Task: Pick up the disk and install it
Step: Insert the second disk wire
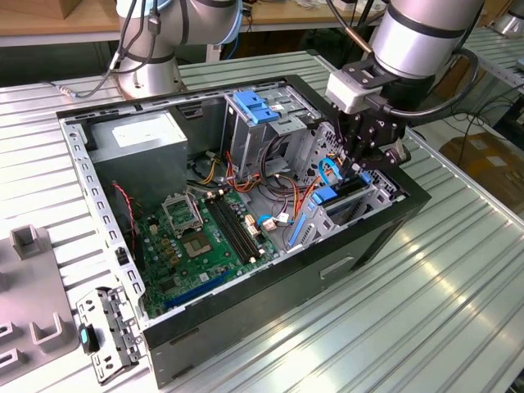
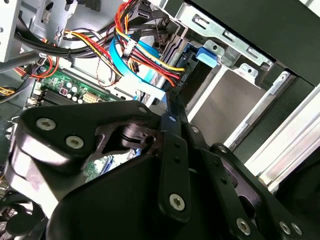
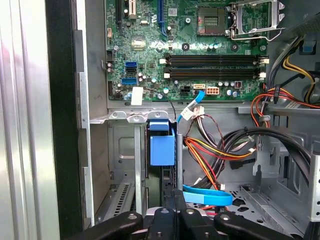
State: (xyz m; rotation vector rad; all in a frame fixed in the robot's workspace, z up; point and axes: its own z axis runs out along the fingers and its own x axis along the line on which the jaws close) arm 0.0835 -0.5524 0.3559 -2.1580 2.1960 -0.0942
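We see the open black desktop computer case [image 1: 246,319] lying on its side on the ribbed metal table [image 1: 458,286], with the green motherboard [image 1: 205,241] at its middle. In the exterior view, the arm's black gripper [image 1: 360,168] reaches down into the metal drive bay at about 3 o'clock from the motherboard. The disk [image 1: 337,195], a flat grey drive framed by blue plastic rails, stands on edge in that bay directly under the gripper, and its blue end faces the motherboard. In the first wrist view the blue rail end [image 3: 162,145] sits upright in the bay's slot, close beside a blue flat cable [image 3: 207,196]. The jaws are nearly shut, but we cannot tell whether they are still moving. At 10 o'clock from the motherboard lies the grey power-supply box [image 1: 139,139], and at 1 o'clock stands a tall metal cage with a blue latch [image 1: 255,106].
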